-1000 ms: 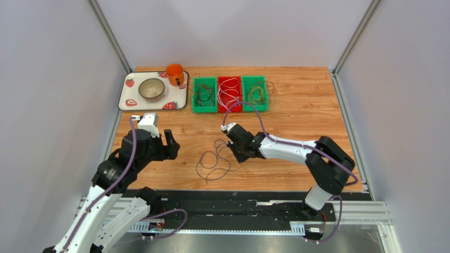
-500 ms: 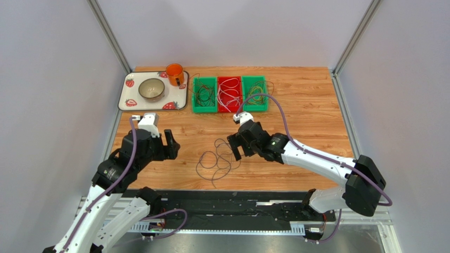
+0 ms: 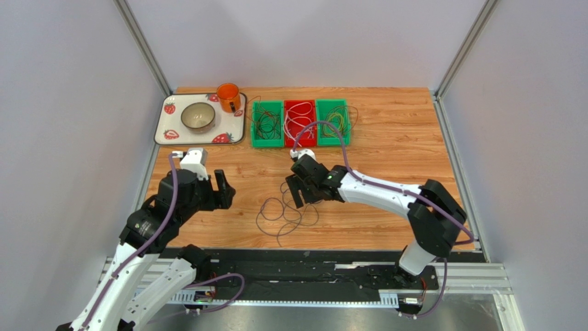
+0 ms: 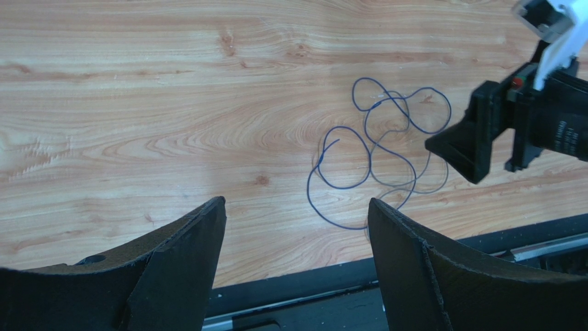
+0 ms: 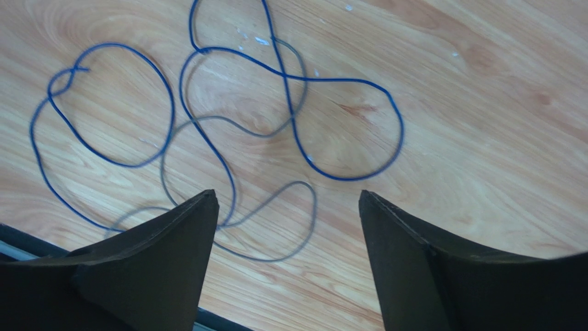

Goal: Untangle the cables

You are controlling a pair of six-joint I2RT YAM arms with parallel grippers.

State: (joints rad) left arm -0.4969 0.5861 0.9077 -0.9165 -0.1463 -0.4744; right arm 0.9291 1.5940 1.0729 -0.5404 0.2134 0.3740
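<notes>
Cables [image 3: 283, 210] are lying in crossed blue and grey loops on the counter [image 3: 400, 138] under the right fingers [image 5: 148, 276], which are hovering spread and empty like the left fingers [image 4: 172, 276], so pinching at a crossing could be dragging both strands together.

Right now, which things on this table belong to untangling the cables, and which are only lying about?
For the job: the tangled cables, blue and grey; probably also the three bins at the back.
Only lying about: the tray, the bowl on it, the orange mug.
</notes>
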